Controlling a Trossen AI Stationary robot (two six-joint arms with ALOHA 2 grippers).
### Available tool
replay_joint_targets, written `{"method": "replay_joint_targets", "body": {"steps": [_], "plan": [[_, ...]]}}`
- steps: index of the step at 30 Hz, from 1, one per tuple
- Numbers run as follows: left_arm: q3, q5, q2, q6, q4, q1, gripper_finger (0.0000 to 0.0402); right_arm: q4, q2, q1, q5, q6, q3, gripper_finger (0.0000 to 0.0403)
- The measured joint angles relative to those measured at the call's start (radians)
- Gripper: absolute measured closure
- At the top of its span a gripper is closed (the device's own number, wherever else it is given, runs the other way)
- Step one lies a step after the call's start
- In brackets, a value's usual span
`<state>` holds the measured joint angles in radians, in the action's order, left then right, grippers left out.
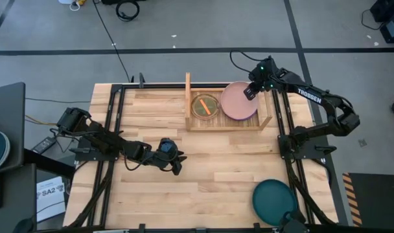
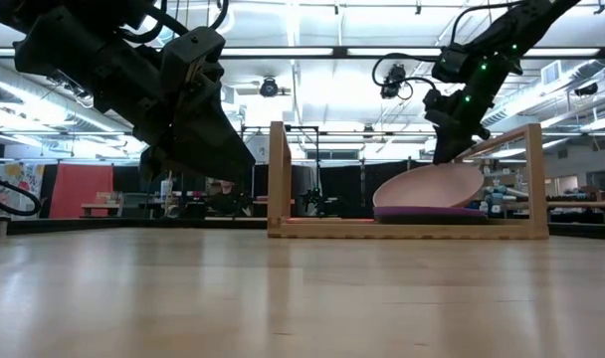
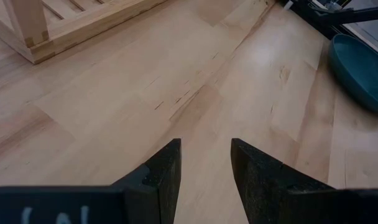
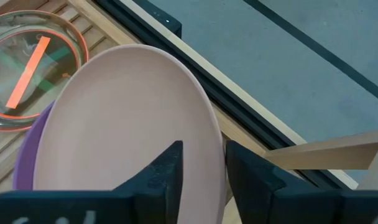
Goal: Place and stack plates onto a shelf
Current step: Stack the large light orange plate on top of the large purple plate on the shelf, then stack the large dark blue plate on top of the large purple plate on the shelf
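The right claw point(image 1: 251, 92) pinches the rim of the round pink plastic plate point(image 1: 238, 101), which leans tilted on the round purple plastic plate point(image 2: 427, 212) in the light wooden slatted shelf point(image 1: 196, 123). Beside them on the shelf lies a small clear dish with an orange rim point(image 1: 205, 106). The left claw point(image 1: 177, 169) hangs spread above the plank surface point(image 1: 203, 168), and a round teal plastic plate point(image 1: 273, 200) lies near the surface's edge.

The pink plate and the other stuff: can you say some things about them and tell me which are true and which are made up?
1. The right gripper holds the pink plate by its rim. True.
2. The pink plate lies flat. False: it tilts, one edge resting on a purple plate in the shelf.
3. The teal plate is in the shelf. False: it sits on the table's near right corner.
4. The left gripper holds nothing. True.
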<state>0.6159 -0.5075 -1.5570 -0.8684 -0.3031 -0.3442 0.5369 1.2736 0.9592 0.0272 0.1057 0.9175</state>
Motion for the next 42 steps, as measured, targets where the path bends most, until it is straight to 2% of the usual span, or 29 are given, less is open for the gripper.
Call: {"method": "replay_joint_targets", "body": {"steps": [10,18,23,28,42], "plan": [[0.0,0.0,0.0,0.0,0.0,0.0,0.0255,-0.001,0.0,0.0,0.037,-0.029,0.0,0.0245],[0.0,0.0,0.0,0.0,0.0,0.0,0.0255,-0.008,0.0,-0.012,0.047,-0.113,0.0,0.0242],[0.0,0.0,0.0,0.0,0.0,0.0,0.0255,-0.029,0.0,-0.015,0.043,-0.035,-0.001,0.0242],[0.0,0.0,0.0,0.0,0.0,0.0,0.0255,-0.058,0.0,-0.015,-0.005,0.028,-0.001,0.0242],[0.0,0.0,0.0,0.0,0.0,0.0,0.0255,-0.098,0.0,-0.063,0.013,0.027,-0.001,0.0242]]}}
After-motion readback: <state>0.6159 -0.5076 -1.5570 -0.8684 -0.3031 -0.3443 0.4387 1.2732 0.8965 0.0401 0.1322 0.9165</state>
